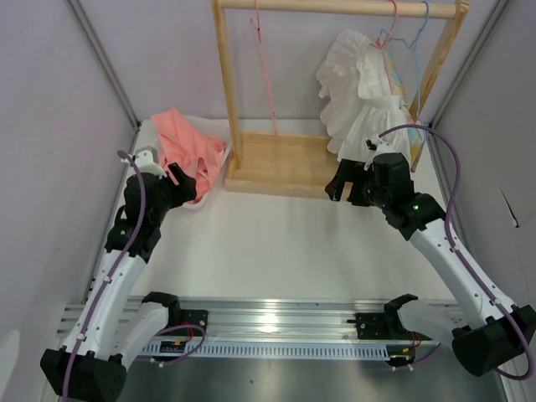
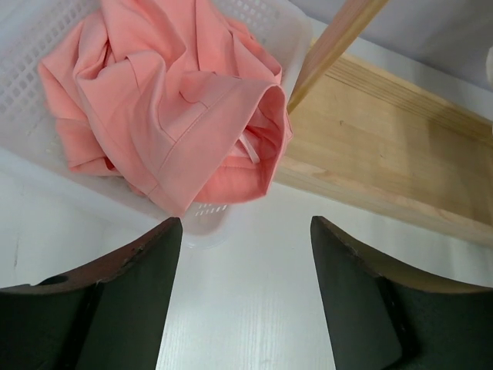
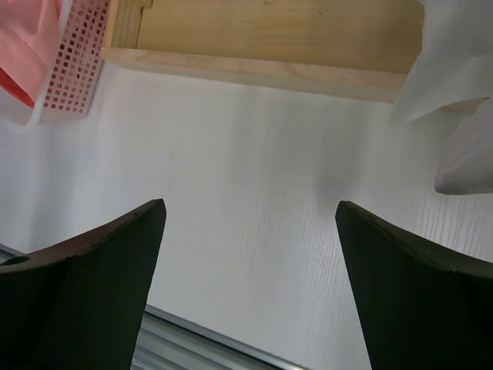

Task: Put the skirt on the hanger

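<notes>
Salmon-pink skirt (image 2: 169, 108) is being cradled by a basket (image 2: 23, 92) beside the wooden rack (image 2: 385, 154); left tool (image 2: 246, 231) is being held part open and right tool (image 3: 250, 212) is being held spread wide.

Wooden clothes rack (image 1: 276, 163) at upper ctr of top view: flat plank base, two uprights, round top rail (image 1: 335, 7). White ruffled garment (image 1: 360, 92) hangs at upper right, its hem reaching the base's right end; light-blue wire hanger (image 1: 416, 43) just beside it on the rail. White mesh basket (image 2: 254, 23) in upper left, touching the rack's base corner. All sit on a white wood-grain table (image 1: 276, 243). Alu rail w/ slotted strip (image 1: 276, 314) runs across the btm edge. Pale lilac walls surround.
</notes>
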Controlling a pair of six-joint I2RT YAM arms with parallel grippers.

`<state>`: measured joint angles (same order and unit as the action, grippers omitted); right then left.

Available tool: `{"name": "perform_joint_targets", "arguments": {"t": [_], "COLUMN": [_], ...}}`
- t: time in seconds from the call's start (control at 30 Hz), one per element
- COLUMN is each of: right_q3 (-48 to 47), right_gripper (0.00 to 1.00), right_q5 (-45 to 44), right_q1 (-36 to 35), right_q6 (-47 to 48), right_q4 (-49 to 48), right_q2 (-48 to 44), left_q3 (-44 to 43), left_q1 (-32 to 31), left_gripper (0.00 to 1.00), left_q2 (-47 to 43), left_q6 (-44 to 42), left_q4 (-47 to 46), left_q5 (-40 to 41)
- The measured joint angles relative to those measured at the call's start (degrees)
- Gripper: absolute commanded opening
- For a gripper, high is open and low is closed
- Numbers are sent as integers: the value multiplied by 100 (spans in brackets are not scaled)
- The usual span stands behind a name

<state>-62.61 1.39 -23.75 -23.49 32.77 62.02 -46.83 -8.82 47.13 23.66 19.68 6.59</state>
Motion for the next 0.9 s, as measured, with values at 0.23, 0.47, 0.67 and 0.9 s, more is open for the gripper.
{"name": "perform_joint_targets", "arguments": {"t": [0.23,0.47,0.67,0.9], "right_q3": [0,26,111,162], "right_gripper": [99,100,99,99], "right_q5": [0,68,195,308], "right_q1": [0,0,0,0], "right_q6": [-46,-94,-151,-153], "right_q4": [-55,-153,-184,-184], "right_q2": [-35,-55,-52,-52], "left_q3": [11,94,76,-573], "left_q1": [-7,-57,-175,-216], "left_gripper": [73,69,68,55], "left_q2": [236,1241,2417,3150], "left_q6": [-17,201,437,479], "left_q4": [-50,-603,-949,-876], "left_q5": [-70,249,538,1434]}}
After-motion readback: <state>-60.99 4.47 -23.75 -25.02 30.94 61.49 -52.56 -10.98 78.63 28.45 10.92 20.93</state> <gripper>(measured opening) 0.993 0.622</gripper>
